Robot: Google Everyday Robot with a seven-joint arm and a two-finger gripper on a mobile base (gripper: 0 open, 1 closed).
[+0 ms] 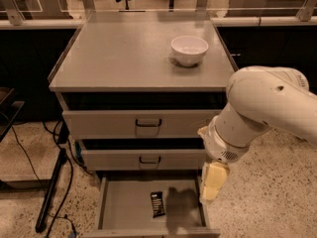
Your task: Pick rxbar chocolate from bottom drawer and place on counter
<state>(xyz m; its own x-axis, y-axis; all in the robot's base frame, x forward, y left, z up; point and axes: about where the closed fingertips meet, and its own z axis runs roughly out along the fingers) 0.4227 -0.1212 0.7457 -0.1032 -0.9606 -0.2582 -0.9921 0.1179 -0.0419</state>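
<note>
The rxbar chocolate (157,204) is a small flat black wrapper lying on the grey floor of the bottom drawer (124,207), which is pulled out at the lower edge of the camera view. The counter (124,58) is the broad grey top of the cabinet. My gripper (212,185) hangs from the white arm over the drawer's right side, to the right of the bar and above it. Only its pale yellow outer side shows. It casts a shadow on the drawer floor beside the bar.
A white bowl (189,49) stands on the counter at the back right. Two upper grey drawers (148,125) with dark handles are partly pulled out. Black cables and a stand leg (52,192) lie on the speckled floor at the left. A dark bench runs behind.
</note>
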